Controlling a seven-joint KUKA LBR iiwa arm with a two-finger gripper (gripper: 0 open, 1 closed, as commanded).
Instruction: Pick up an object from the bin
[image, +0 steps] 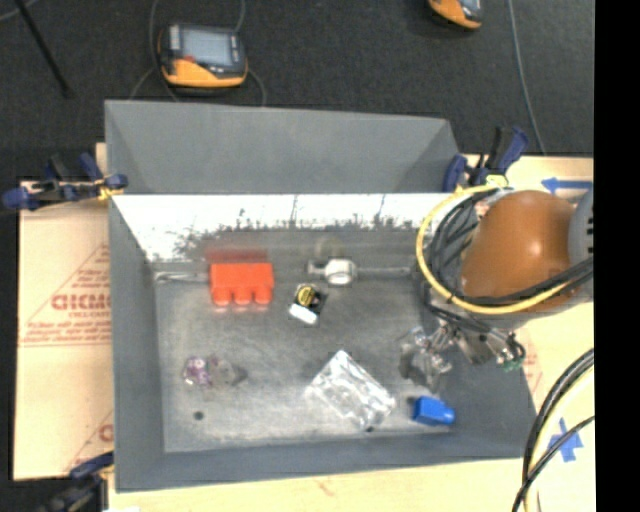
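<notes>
Grey metal bin (135, 350) under my overhead camera: my gripper (428, 358) hangs at the right side, near a small blue block (432, 410) and a crumpled clear plastic bag (348, 392). I cannot tell whether its claw is apart or together. An orange block (240, 283) lies well apart.

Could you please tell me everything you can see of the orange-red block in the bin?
The orange-red block looks like opaque plastic: a flat rectangular slab whose near edge ends in three rounded lobes. It lies flat on the floor of the grey metal bin, towards the view's back left, close to the back wall, its long side along that wall. Nothing touches it; the small yellow, black and white object to its right lies apart.
</notes>
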